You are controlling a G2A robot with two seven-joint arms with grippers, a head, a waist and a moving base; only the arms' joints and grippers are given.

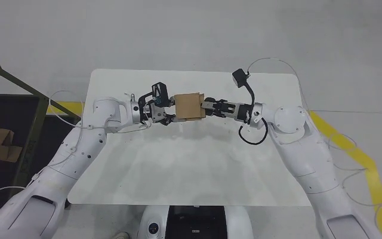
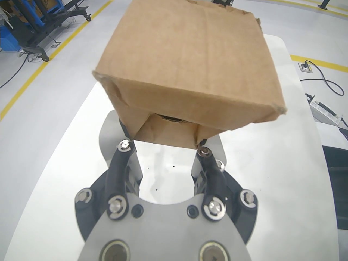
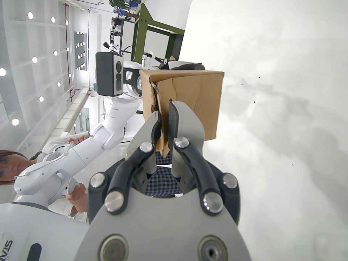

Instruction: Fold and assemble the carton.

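Aloft, left gripper [image 2: 163, 143] clasps the carton [image 2: 190, 55] end-on, spread wide; right gripper [image 3: 163, 122] pinches its flap [image 3: 164, 141].

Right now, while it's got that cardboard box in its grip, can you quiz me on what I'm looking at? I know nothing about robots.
1. True or false: the carton lies flat on the white table.
2. What is the right gripper shut on? A) a flap edge of the carton B) a cable C) nothing
3. Fill in: the left gripper meets the carton at the end ___ the right gripper's.

Key: 1 false, it is held up above the table. 2 A. 3 opposite.
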